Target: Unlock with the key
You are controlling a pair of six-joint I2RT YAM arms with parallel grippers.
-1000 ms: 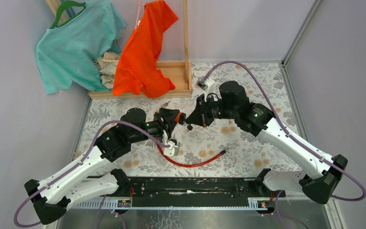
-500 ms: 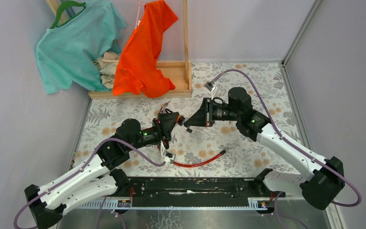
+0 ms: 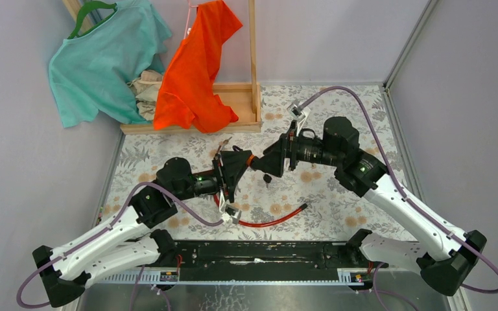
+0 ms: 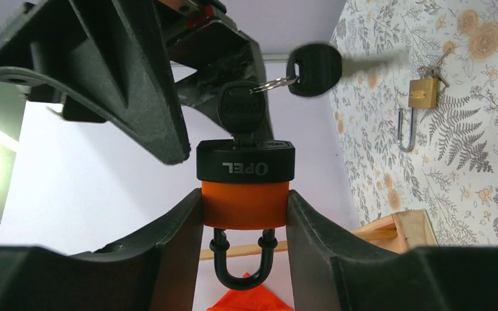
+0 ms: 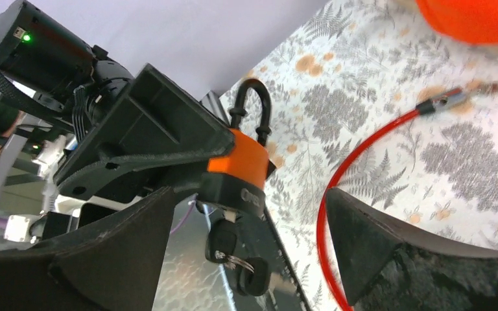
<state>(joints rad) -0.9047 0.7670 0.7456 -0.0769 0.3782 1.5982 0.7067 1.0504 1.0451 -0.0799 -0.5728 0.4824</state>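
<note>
Padlock point(image 4: 245, 170), orange body under a black cap marked OPEL: held in mid-air between the two arms, above the table. It is clamped across its orange sides by the left gripper point(image 4: 245, 210), whose fingers are closed firmly on it. The shackle point(image 4: 240, 267) is seen with both legs seated, so the lock is judged not yet opened. Key point(image 4: 238, 110): already seated in the keyway, with a spare key point(image 4: 314, 68) hung from it on a ring. Right gripper point(image 5: 249, 197): fingers spread wide to either side of the key end, nothing held. Step in hand, as judged: the key head is to be pinched and turned. The fingers should be closed flat on the black head itself (not on the ring or the dangling spare). The wrist should be lined up with the keyway axis so that the turn is pure rotation, and the padlock should be gripped hard so that its body is not dragged round. Also listed: a brass padlock point(image 4: 423, 92) with its own keys, lying on the floral table point(image 3: 324, 201); a red cable point(image 3: 269, 223) beneath the work; an orange shirt point(image 3: 198, 65) and a teal shirt point(image 3: 104, 61) on a wooden rack point(image 3: 237, 103), all well apart. Obstruction: only the spare key, which may be caught between a finger and the key head.
</note>
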